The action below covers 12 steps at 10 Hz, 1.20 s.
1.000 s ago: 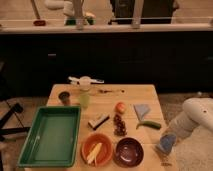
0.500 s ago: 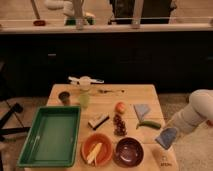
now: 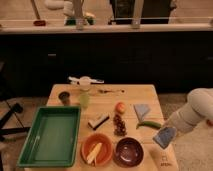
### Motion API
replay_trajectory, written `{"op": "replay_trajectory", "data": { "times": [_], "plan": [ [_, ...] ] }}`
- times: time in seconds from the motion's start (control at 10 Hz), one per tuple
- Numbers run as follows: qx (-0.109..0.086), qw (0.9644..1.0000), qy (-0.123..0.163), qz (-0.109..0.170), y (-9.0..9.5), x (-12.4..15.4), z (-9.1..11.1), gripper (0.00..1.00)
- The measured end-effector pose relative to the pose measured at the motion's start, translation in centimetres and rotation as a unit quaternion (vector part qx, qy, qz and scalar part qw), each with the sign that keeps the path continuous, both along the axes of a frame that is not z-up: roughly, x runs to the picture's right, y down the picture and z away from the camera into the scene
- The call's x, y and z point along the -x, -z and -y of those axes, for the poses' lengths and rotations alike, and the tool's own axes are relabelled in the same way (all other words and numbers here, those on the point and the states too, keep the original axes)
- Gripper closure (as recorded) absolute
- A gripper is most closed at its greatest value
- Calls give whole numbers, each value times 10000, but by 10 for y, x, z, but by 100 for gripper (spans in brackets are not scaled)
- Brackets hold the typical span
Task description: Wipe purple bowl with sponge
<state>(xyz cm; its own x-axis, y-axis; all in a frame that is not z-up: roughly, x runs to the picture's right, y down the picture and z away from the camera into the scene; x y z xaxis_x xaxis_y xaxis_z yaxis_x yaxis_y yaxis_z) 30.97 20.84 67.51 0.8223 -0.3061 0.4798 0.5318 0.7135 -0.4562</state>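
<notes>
Apparently gripper (image 3: pixel 169 132) holds sponge (image 3: pixel 163 137) right of purple bowl (image 3: pixel 128 150).

The single camera sits high before the wooden table (image 3: pixel 146 98), tilted down and facing the dark counter (image 3: pixel 125 55) beyond, far enough back to frame nearly the whole tabletop left of the gripper (image 3: pixel 169 133), which clamps the sponge (image 3: pixel 163 137) at lower right.

Left of the fingers (image 3: pixel 171 128), which hang at the right edge of the table (image 3: pixel 150 95), lie a green pod (image 3: pixel 148 124), cloth (image 3: pixel 142 110), grapes (image 3: pixel 119 126), round fruit (image 3: pixel 120 107), oblong block (image 3: pixel 98 120), orange bowl (image 3: pixel 86 144) and green tray (image 3: pixel 30 150), with cup (image 3: pixel 64 97) and glass (image 3: pixel 85 99) farther back.
</notes>
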Motion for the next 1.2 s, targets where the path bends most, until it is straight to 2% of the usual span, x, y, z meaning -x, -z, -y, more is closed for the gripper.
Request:
{"op": "replay_trajectory", "data": {
  "times": [0.4, 0.6, 0.8, 1.0, 1.2],
  "plan": [
    [22, 10000, -26, -32, 0, 2, -1, 100],
    [158, 9998, -52, -77, -2, 15, -9, 100],
    [320, 9995, -2, -44, -4, 53, -18, 100],
    [462, 9989, 60, 15, -6, 103, -27, 100],
    [533, 9985, -54, -69, -7, 133, -39, 100]
  ]
}}
